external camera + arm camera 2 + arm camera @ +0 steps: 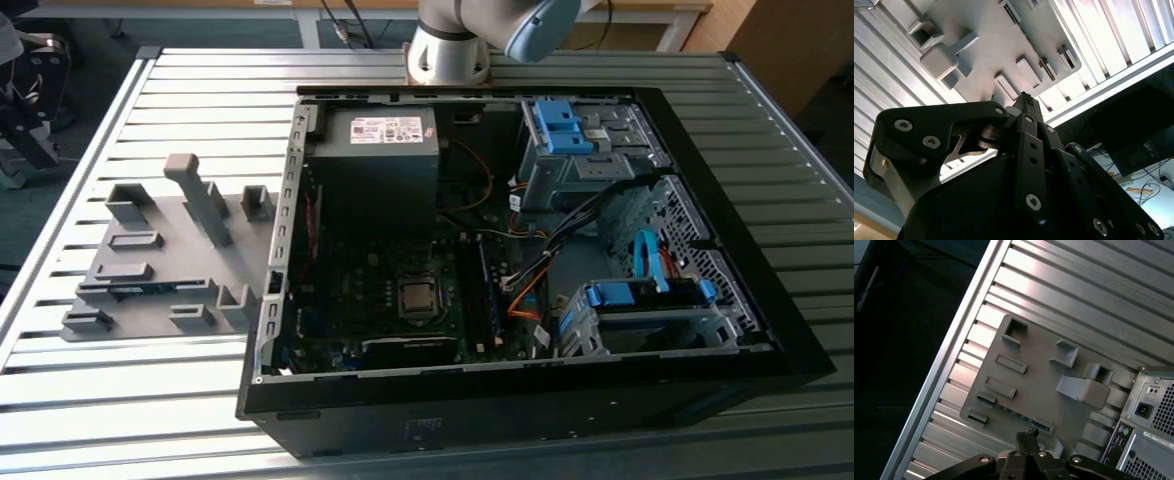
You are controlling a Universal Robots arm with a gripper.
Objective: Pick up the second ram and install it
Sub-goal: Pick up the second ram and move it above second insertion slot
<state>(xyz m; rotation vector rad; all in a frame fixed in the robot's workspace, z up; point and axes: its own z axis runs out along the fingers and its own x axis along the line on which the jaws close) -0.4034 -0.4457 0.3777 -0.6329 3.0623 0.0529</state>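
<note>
1. Our gripper (1027, 434) hovers above the grey holder tray (1039, 365), jaws pinched together, empty.
2. We see the second ram (140, 290) edge-up in a tray slot, just beyond the gripper's tip, its long axis along that slot.

Silver arm (447, 52) with pale-blue cap (541, 25); black fingers (1030, 150) studded with screws.
</note>
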